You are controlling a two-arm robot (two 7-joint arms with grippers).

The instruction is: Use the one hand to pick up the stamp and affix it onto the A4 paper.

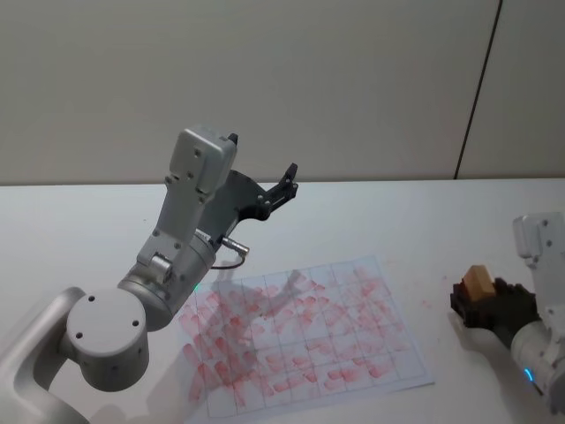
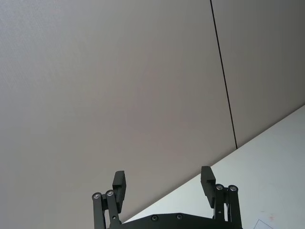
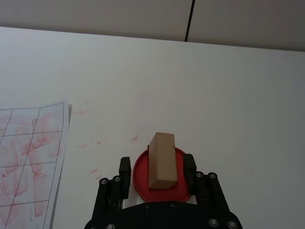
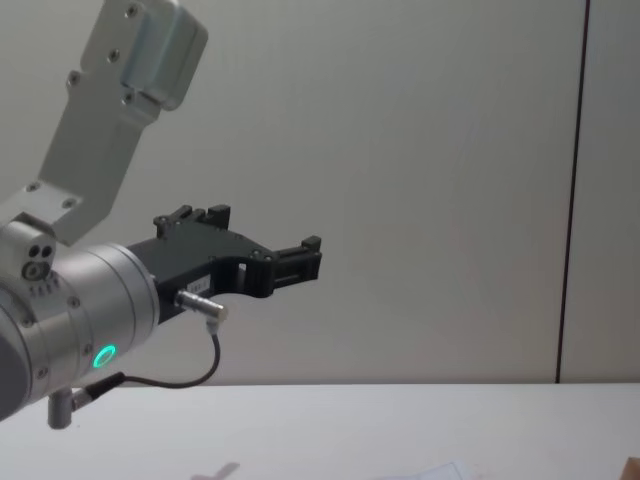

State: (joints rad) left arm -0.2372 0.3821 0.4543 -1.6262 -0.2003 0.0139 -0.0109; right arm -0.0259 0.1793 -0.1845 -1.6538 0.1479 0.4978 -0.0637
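The stamp (image 3: 161,161) stands upright on a red ink pad (image 3: 181,183) well to the right of the A4 paper (image 1: 388,349), between the spread, still opening fingers of the right gripper (image 3: 157,169), while the left gripper (image 1: 265,190) hovers open above the paper's far edge

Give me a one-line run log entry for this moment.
right gripper: open, fingers either side of stamp on red ink pad | left gripper: open, raised, idle | A4 paper: flat, already covered in red marks

The stamp (image 3: 161,161) hides part of the red pad (image 3: 143,172) beneath it.
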